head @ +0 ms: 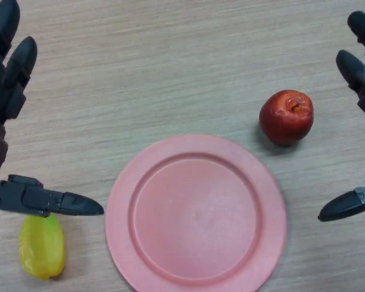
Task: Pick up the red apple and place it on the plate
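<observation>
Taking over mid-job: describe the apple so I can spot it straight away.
Start at the big pink plate in the middle of the wooden table. Just off its upper right rim, toward the right hand, sits the red apple. It is round and dark red, unlike the yellow fruit at lower left.

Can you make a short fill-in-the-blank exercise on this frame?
1. The red apple lies on the table, nearer the robot's ____ hand.
2. The pink plate holds ____.
3. The yellow fruit lies partly under the ____ hand's thumb.
4. Both hands, left hand and right hand, are ____.

Missing words: right; nothing; left; open
</observation>
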Robot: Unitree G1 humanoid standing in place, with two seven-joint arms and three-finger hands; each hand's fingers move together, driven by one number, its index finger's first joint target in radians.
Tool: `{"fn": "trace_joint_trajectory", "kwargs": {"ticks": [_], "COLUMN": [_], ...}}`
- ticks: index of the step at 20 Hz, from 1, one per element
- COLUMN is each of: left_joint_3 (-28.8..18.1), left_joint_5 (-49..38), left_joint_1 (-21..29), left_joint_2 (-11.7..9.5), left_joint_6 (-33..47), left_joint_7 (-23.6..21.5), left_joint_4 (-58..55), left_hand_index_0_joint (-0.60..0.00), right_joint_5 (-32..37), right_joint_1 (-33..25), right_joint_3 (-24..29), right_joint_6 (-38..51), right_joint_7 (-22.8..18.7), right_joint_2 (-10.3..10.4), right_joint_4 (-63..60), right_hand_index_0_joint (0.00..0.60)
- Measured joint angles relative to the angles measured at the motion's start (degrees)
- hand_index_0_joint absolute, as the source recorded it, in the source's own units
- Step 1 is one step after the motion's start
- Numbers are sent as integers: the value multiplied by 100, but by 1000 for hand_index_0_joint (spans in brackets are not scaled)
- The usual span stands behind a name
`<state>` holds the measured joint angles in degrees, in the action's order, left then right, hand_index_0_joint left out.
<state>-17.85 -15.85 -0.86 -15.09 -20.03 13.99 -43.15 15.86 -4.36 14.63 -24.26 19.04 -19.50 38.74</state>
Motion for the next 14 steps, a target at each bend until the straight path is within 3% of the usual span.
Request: {"fn": "trace_joint_trajectory", "kwargs": {"ticks": [4,7,10,14], "left_joint_3": [63,499,519,479], "left_joint_5": [118,394,396,603], "left_joint_1": [-45,-155,-133,-151], "left_joint_2": [12,51,89,91], "left_joint_6": [183,222,231,328], "left_joint_7": [-2,8,9,8], "left_joint_4": [98,80,46,253], "left_hand_index_0_joint": [0,0,0,0], "right_joint_5": [-2,-5,-51,-506], "right_joint_1": [-49,-24,-56,-696], "right_joint_3": [-2,-78,-85,-448], "right_joint_6": [26,223,224,455], "right_joint_7": [-229,-370,-400,-412], "right_joint_2": [4,60,68,-43], "right_joint_4": [-176,-323,-419,-1416], "right_hand_index_0_joint": [0,0,0,0]}}
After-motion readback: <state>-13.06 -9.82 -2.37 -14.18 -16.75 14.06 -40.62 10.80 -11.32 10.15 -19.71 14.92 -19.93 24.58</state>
